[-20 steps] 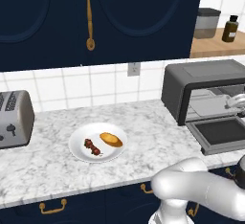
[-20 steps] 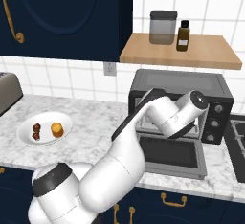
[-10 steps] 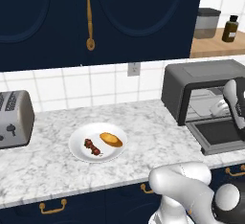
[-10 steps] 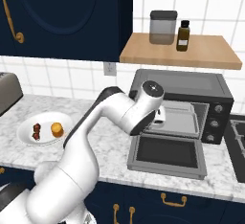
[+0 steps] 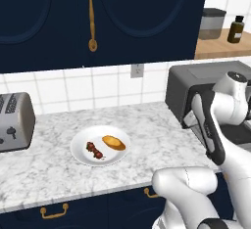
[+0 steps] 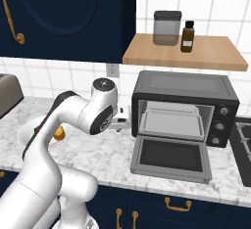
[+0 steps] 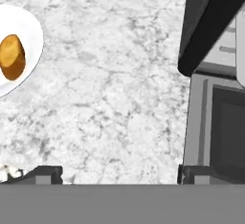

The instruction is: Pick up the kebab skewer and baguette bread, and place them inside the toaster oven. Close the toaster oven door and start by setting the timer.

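A: Jaws wide, empty, above bare worktop (image 7: 110,89) beside the open oven (image 6: 184,113).
B: Skewer (image 5: 94,150) and baguette (image 5: 113,142) on plate (image 5: 83,140). Next: reach over, grasp one.

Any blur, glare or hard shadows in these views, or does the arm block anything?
Left base view: sharp, evenly lit, no glare; the white arm covers much of the dark grey toaster oven. Right base view: crisp; the arm hides most of the white round plate, while the oven's dropped dark grey door shows clearly. Hand view: soft and slightly blurred, golden-orange baguette bread cropped near the left edge.
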{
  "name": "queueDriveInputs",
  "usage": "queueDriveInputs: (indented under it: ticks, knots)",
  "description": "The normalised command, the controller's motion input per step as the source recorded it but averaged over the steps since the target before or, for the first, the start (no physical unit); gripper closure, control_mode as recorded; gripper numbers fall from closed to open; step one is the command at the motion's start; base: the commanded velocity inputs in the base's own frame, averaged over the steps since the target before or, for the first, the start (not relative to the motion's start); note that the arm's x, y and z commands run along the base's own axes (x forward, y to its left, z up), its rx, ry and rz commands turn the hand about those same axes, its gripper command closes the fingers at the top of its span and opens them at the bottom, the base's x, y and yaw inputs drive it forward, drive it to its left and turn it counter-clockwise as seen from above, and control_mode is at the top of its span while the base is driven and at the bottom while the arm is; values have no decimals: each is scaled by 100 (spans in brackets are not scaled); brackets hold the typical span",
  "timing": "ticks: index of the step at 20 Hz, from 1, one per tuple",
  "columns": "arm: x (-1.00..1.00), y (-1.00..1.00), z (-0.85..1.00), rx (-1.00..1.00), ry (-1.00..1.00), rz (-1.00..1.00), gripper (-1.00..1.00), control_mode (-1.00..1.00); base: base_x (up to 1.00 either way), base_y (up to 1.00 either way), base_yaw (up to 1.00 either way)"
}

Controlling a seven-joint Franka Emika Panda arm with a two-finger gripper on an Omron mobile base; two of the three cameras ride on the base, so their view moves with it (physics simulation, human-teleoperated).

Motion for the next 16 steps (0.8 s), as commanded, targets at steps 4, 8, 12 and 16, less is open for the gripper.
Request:
queueDriveInputs:
  ticks: [4, 8, 12, 16]
  knots:
    - [0, 100, 0, -16, 14, 1, -100, -100, 0, 0, 0]
    - [-10, 100, 0, -22, 7, 10, -100, -100, 0, 0, 0]
    - [-6, 100, 5, -6, 10, 18, -100, -100, 0, 0, 0]
    - [26, 100, -2, 1, 20, 25, -100, -100, 0, 0, 0]
